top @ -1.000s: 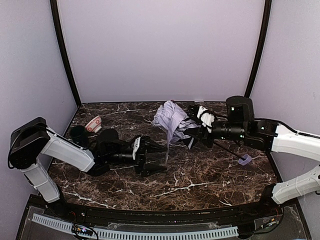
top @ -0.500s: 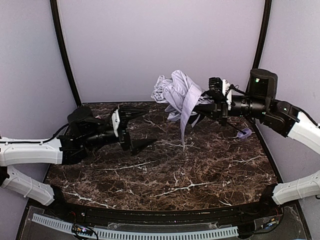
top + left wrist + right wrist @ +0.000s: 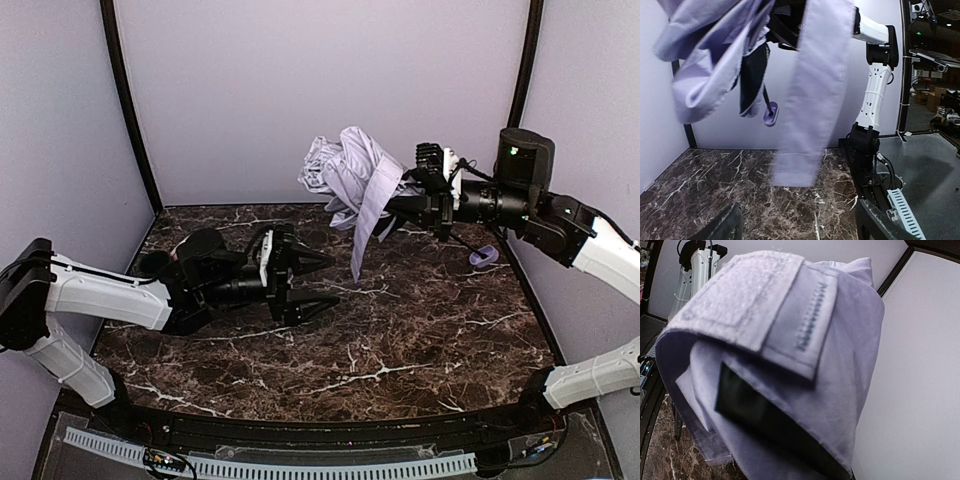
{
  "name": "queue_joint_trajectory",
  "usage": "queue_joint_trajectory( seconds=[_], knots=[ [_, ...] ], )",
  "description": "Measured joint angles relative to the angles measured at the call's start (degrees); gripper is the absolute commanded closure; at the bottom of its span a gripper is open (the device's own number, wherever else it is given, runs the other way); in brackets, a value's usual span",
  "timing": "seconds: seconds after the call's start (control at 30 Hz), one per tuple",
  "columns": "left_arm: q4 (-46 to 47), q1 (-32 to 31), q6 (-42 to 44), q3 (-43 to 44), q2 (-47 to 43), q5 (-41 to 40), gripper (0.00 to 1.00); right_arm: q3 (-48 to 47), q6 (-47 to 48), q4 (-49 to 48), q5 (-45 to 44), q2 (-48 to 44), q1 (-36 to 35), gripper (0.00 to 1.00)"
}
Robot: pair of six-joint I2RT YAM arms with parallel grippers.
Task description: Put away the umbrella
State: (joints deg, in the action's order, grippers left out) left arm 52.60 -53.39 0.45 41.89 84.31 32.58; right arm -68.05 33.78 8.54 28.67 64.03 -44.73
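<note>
The umbrella [image 3: 345, 175] is a crumpled pale lavender canopy with a black underside, held in the air above the back of the table. My right gripper [image 3: 422, 198] is shut on it near the ribs. Its fabric strap [image 3: 362, 235] hangs straight down, and its lavender knob handle [image 3: 483, 258] points to the right behind the gripper. My left gripper [image 3: 328, 280] is open and empty, well above the table and left of the strap end. In the left wrist view the canopy [image 3: 705, 65], strap [image 3: 812, 100] and knob [image 3: 770, 116] hang ahead. In the right wrist view the fabric [image 3: 790, 390] hides my fingers.
The dark marble table [image 3: 420, 340] is enclosed by lavender walls with black corner posts [image 3: 130, 110]. The right arm's white link [image 3: 875, 85] and its base show at the right of the left wrist view.
The right arm lifted the umbrella off the table and holds it high at the back. The left arm swung up and left, then came back toward the middle, jaws still open.
</note>
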Motion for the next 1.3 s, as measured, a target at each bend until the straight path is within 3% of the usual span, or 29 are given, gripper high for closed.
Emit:
queue_joint_trajectory(
  seconds=[0.23, 0.4, 0.73, 0.8, 0.87, 0.97, 1.07, 1.13, 1.2, 1.23, 1.3],
  knots=[
    [9.29, -0.85, -2.58, 3.39, 6.45, 3.65, 0.17, 0.00, 0.02, -0.44, 0.07, 0.31, 0.00, 1.00],
    [8.02, -0.85, -0.37, 7.02, 9.29, 5.09, 0.15, -0.63, 0.07, -0.07, 0.31, 0.59, 0.00, 1.00],
    [16.44, -0.85, -7.45, 10.36, 15.91, 18.53, 0.21, -0.74, 0.09, 0.63, 0.26, 0.61, 0.02, 1.00],
    [17.62, -0.85, -8.94, 10.88, 16.41, 20.90, 0.30, -0.74, 0.07, 0.74, 0.26, 0.61, 0.02, 1.00],
    [18.43, -0.85, -10.16, 11.30, 16.41, 22.40, 0.51, -0.74, 0.09, 0.81, 0.24, 0.63, 0.02, 1.00],
    [17.79, -0.85, -10.21, 12.26, 16.41, 23.12, 0.73, -0.74, 0.07, 0.92, 0.24, 0.68, 0.02, 1.00],
    [16.04, -0.85, -9.81, 13.42, 16.41, 22.99, 0.81, -0.74, 0.07, 0.94, 0.24, 0.72, 0.02, 1.00],
    [15.26, -0.85, -9.33, 13.60, 16.41, 22.86, 0.79, -0.74, 0.07, 0.94, 0.22, 0.72, 0.02, 1.00],
    [13.68, -0.90, -8.68, 13.60, 16.41, 22.77, 0.55, -0.74, 0.04, 0.96, 0.17, 0.72, 0.02, 1.00],
    [13.38, -0.94, -8.11, 13.60, 16.41, 22.71, 0.50, -0.74, 0.04, 0.96, 0.17, 0.72, 0.02, 1.00],
    [12.57, -1.07, -8.00, 13.60, 16.41, 22.47, 0.52, -0.74, 0.04, 0.96, 0.02, 0.72, 0.02, 1.00]
  ],
)
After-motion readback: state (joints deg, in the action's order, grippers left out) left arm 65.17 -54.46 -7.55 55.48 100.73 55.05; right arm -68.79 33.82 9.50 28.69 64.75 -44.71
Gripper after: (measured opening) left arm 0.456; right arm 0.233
